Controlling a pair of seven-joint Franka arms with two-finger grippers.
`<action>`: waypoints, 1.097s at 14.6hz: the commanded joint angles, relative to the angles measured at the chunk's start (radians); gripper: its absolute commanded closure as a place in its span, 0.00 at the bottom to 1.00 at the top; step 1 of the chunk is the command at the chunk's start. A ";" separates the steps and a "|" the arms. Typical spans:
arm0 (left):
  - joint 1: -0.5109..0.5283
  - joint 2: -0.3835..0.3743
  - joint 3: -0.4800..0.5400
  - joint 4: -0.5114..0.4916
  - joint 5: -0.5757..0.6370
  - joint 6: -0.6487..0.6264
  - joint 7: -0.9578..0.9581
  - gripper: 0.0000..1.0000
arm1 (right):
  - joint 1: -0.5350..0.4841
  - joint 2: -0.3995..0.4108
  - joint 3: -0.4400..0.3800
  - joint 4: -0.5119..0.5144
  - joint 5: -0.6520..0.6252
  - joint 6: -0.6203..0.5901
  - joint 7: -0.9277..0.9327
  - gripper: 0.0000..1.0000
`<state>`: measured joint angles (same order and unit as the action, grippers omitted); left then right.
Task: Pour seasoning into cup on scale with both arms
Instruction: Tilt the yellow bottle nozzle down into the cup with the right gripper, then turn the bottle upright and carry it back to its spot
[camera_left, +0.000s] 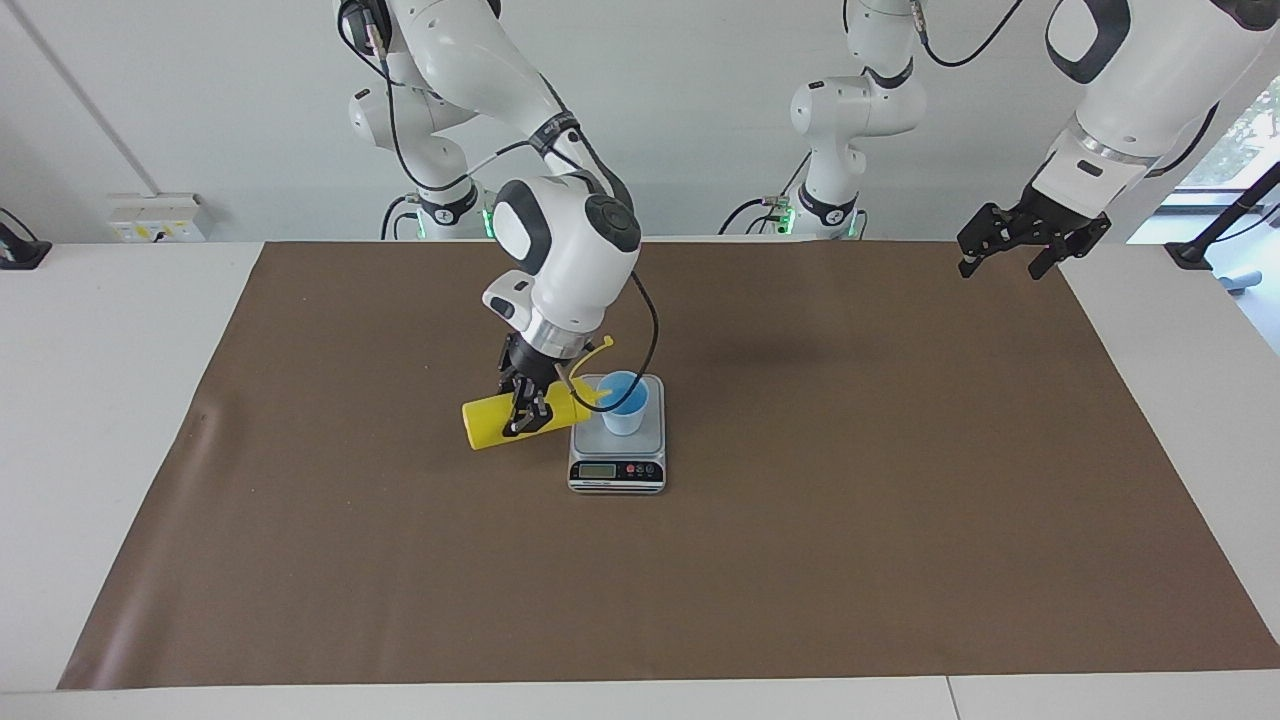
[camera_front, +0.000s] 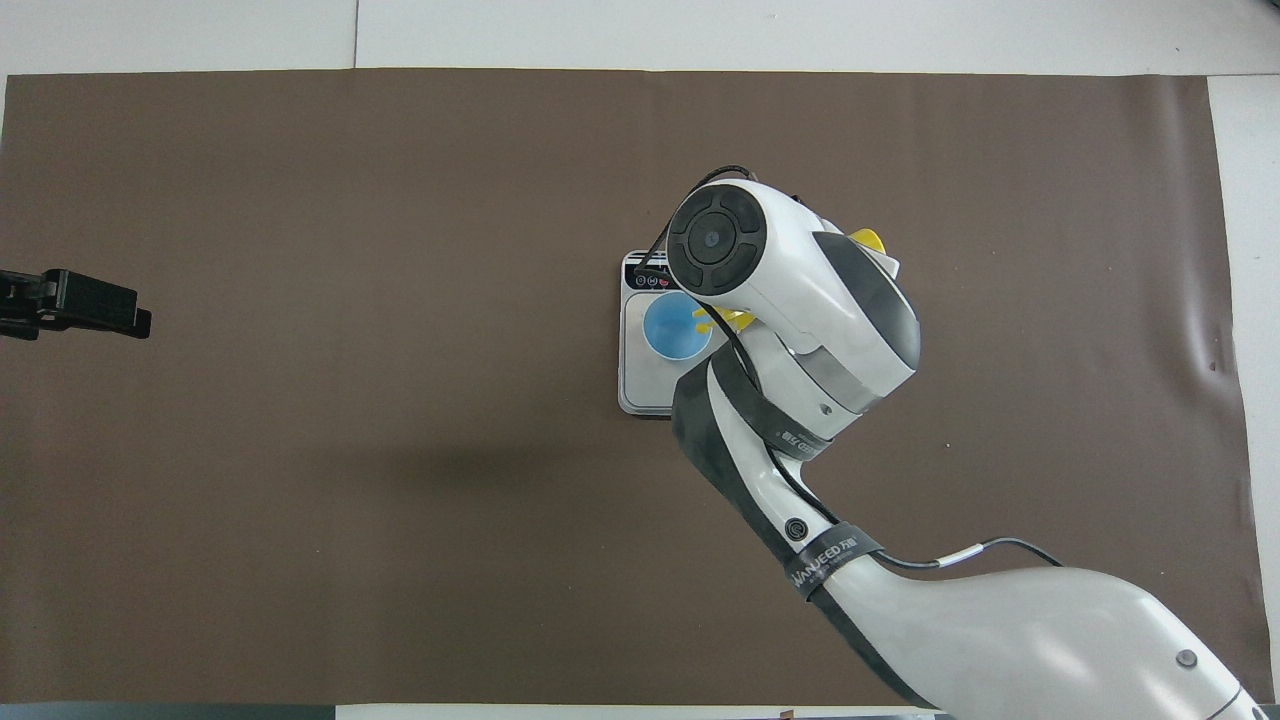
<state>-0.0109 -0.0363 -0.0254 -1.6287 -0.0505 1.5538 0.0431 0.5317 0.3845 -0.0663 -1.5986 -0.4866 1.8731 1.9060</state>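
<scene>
My right gripper (camera_left: 528, 416) is shut on the yellow seasoning bottle (camera_left: 488, 422) and holds it tipped nearly flat beside the scale. The bottle's nozzle reaches over the rim of the light-blue cup (camera_left: 626, 408), and the cap strap (camera_left: 597, 350) sticks up. The cup stands upright on the steel platform of the scale (camera_left: 590, 442). In the overhead view the right arm's wrist covers the gripper; only the cup (camera_front: 672, 328), part of the scale (camera_front: 640, 385) and yellow bits of the bottle (camera_front: 868, 241) show. My left gripper (camera_left: 1008, 258) hangs open and empty in the air over the left arm's end of the table, and waits.
A brown mat (camera_left: 850, 520) covers most of the white table (camera_left: 100, 400). The scale's black panel with display (camera_left: 615, 471) faces away from the robots. Sockets (camera_left: 155, 218) sit on the wall at the right arm's end.
</scene>
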 joint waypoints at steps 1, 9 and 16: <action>0.006 -0.005 -0.004 0.004 0.018 -0.014 0.012 0.00 | -0.013 0.008 0.000 0.035 -0.009 -0.031 -0.042 1.00; -0.004 -0.005 -0.005 0.009 0.028 -0.008 0.020 0.00 | -0.286 -0.139 -0.001 0.034 0.518 -0.083 -0.346 1.00; 0.006 -0.007 -0.004 0.004 0.043 0.002 0.018 0.00 | -0.668 -0.263 -0.006 -0.198 1.147 -0.115 -0.723 1.00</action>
<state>-0.0105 -0.0372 -0.0294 -1.6287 -0.0253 1.5550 0.0473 -0.0521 0.2120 -0.0861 -1.6200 0.5181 1.7099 1.2895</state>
